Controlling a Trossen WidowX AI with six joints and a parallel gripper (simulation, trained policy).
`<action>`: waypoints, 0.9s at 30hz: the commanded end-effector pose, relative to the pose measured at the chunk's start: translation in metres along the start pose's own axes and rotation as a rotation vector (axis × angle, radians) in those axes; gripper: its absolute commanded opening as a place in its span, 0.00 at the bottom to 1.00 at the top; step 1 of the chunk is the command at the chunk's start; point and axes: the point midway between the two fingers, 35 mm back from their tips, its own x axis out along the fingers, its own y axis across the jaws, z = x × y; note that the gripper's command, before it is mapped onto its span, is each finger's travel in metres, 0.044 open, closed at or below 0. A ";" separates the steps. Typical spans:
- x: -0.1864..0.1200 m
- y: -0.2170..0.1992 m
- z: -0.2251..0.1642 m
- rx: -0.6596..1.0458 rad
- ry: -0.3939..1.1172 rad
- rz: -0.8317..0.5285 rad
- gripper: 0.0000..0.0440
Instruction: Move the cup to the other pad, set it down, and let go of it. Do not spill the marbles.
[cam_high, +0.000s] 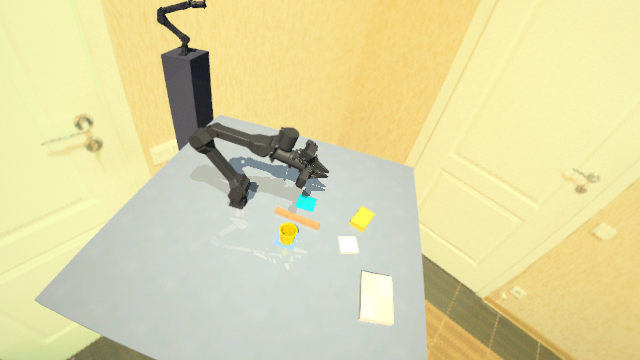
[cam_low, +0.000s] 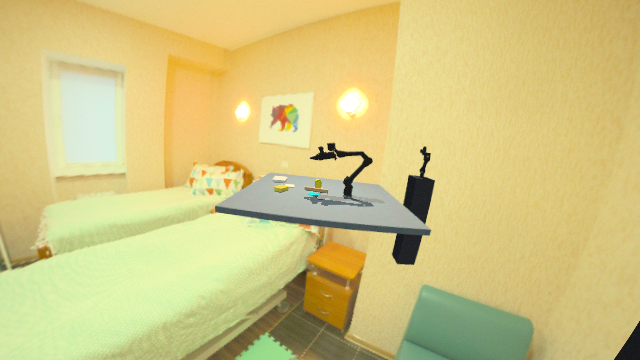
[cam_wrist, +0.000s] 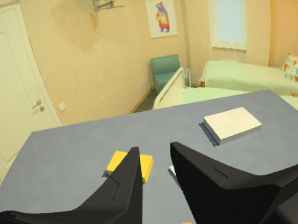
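The yellow cup (cam_high: 288, 234) (cam_low: 318, 184) stands upright on the light blue pad (cam_high: 285, 246). Marbles inside it are too small to make out. The other pad, cyan (cam_high: 306, 203) (cam_low: 314, 194), lies bare on the far side of the orange bar from the cup. My gripper (cam_high: 328, 172) (cam_low: 311, 158) (cam_wrist: 154, 151) is raised above the table, beyond the cyan pad and away from the cup. Its fingers are partly open with a narrow gap and nothing between them. The cup and both pads are not visible in the wrist view.
An orange bar (cam_high: 297, 218) (cam_low: 316, 190) lies between the two pads. A yellow block (cam_high: 363, 218) (cam_low: 281, 188) (cam_wrist: 118, 161), a small white square (cam_high: 348, 245) and a larger white slab (cam_high: 377, 298) (cam_low: 280, 178) (cam_wrist: 232, 122) lie to the right in the top view.
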 end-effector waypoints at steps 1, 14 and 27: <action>0.001 0.003 -0.001 0.030 0.055 0.002 0.30; 0.003 0.010 -0.018 0.099 0.265 -0.013 0.26; 0.002 0.011 -0.038 0.126 0.486 -0.058 0.25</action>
